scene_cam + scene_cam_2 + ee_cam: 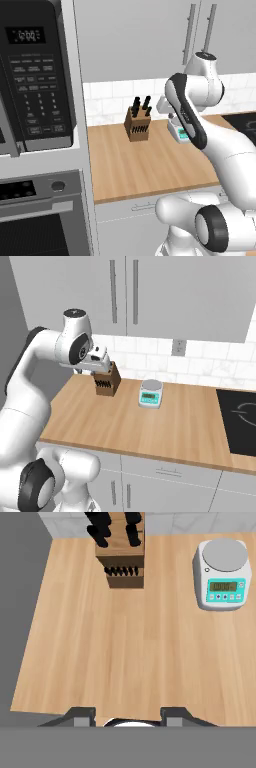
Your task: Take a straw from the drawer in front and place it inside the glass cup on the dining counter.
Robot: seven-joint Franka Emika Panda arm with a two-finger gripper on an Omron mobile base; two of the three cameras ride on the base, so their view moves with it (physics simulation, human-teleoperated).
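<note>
Wooden worktop (125, 657) stretched beneath the raised hand, with grey cabinet fronts below its near edge. Nearest, the gripper (127, 714) hovered over bare wood, its two fingers (82, 716) parted with nothing between them. Beyond the fingers stood a knife block (121, 557), and to the block's right a small kitchen scale (222, 574), both against the tiled wall. The drawer (170, 472) sat shut under the worktop, below the scale, with the straw presumably inside. Judged next: lower the hand to the handle and pull squarely.
</note>
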